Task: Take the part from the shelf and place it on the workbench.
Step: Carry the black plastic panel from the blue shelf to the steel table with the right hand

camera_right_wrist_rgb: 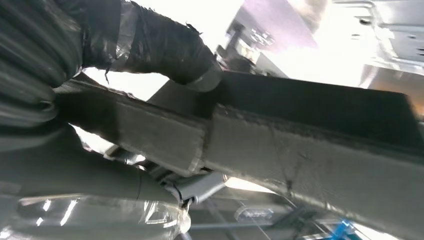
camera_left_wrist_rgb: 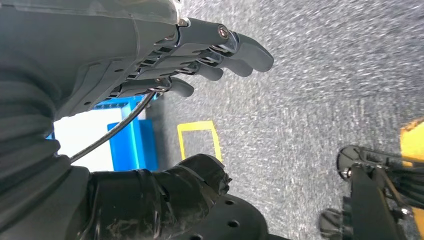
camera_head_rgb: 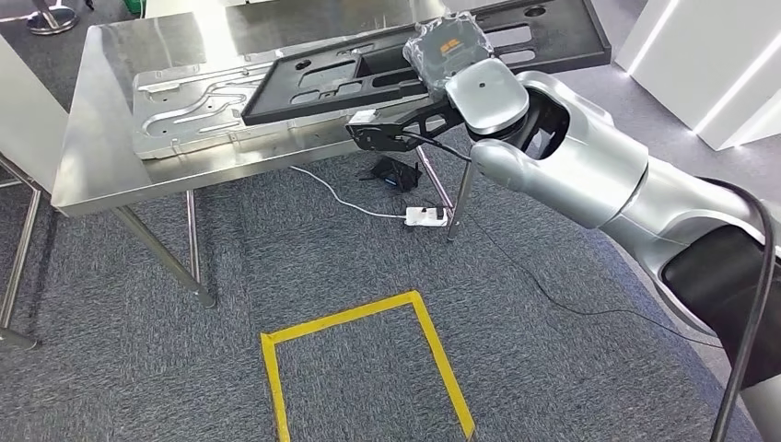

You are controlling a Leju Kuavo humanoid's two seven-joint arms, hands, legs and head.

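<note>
Grey carpet runs under a steel tabletop (camera_head_rgb: 101, 166) that stands on slanted metal legs. Over its near edge hangs the black part (camera_head_rgb: 368, 78), a long flat panel with cut-out openings; it is tilted, its near left corner over the tabletop, its far end reaching toward the back right. Whether its underside touches the surface is hard to tell from the head view. The right robot hand (camera_head_rgb: 448, 57), wrapped in clear plastic film, holds the panel near the middle of its near edge, the silver arm reaching in from the lower right. In the right wrist view the taped thumb (camera_right_wrist_rgb: 165, 47) presses down on the dark edge of the part (camera_right_wrist_rgb: 310, 145), which crosses the picture as a thick band.

Beside the black panel, further left on the tabletop, lies a silver metal plate (camera_head_rgb: 189, 101) with raised channels; the black part overlaps its right end. On the carpet below the tabletop sit a white power strip (camera_head_rgb: 425, 216) with a white cable and a small black object (camera_head_rgb: 394, 172). Nearer the camera, yellow tape (camera_head_rgb: 359, 318) marks an open rectangle on the floor.

The left robot hand (camera_left_wrist_rgb: 200, 65) hangs over the carpet holding nothing, fingers extended and slightly apart.
</note>
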